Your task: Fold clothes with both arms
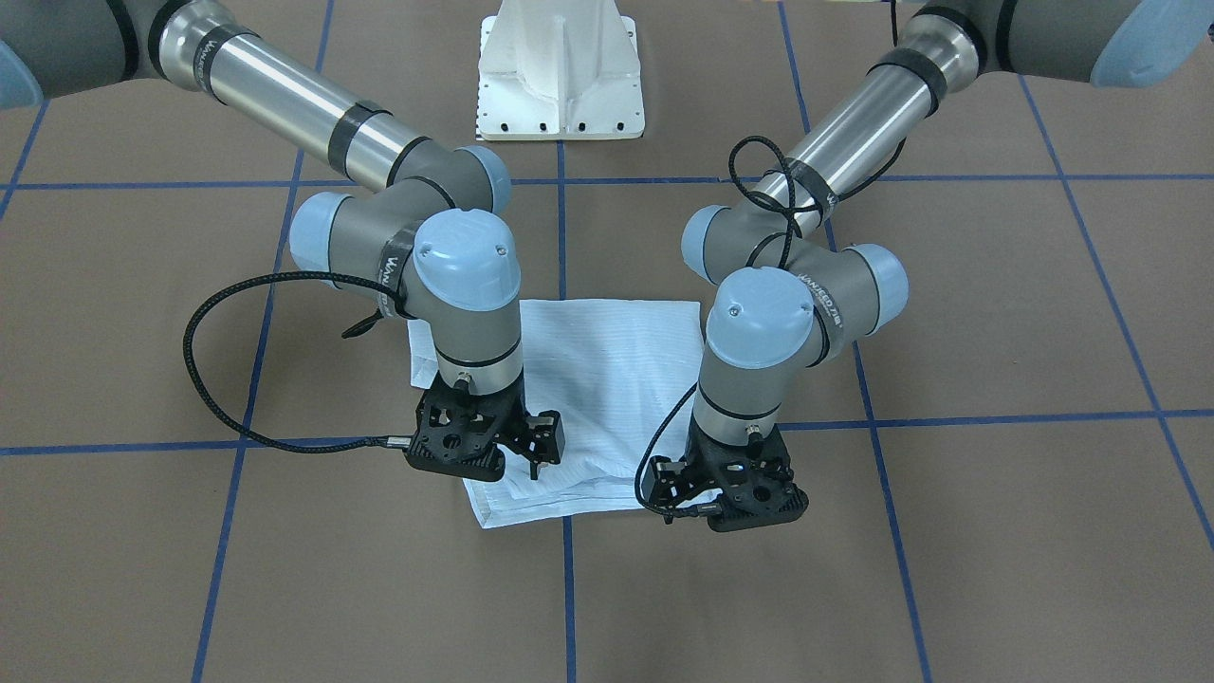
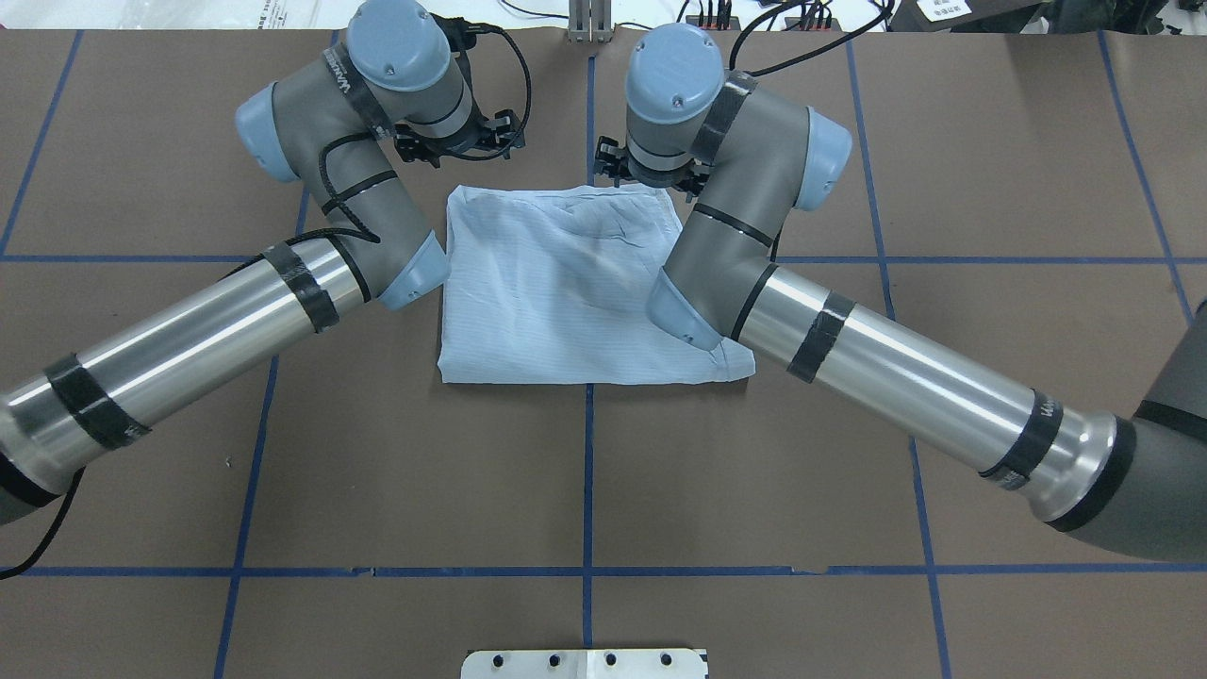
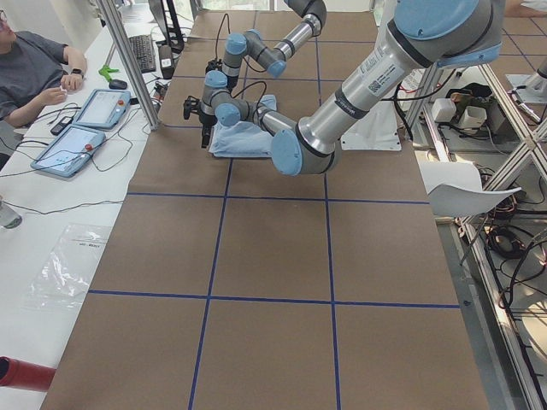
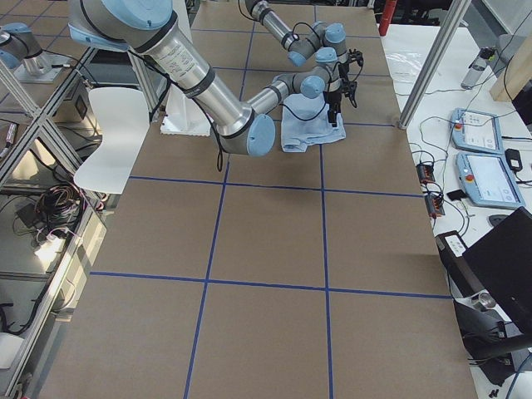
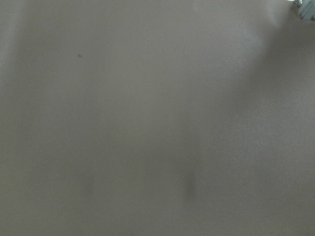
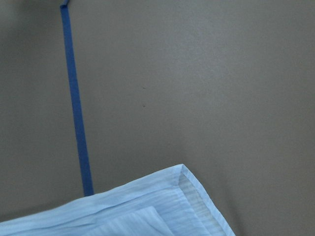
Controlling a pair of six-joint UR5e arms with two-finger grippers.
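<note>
Exterior front-facing: illegible white lettering on straps (image 1: pixel 820 292) of left arm (image 1: pixel 759 323) and right arm (image 1: pixel 469 327); jaws open beside shirt (image 1: pixel 607 370).

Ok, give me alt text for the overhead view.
A pale-blue shirt, folded into a rough rectangle, lies on the brown table. The left hand and the right hand are by its far corners.

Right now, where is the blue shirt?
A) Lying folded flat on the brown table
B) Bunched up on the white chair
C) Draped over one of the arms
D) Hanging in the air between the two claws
A: the shirt lies as a folded, roughly rectangular pad, spread flat on the brown table between the two arms.
</note>
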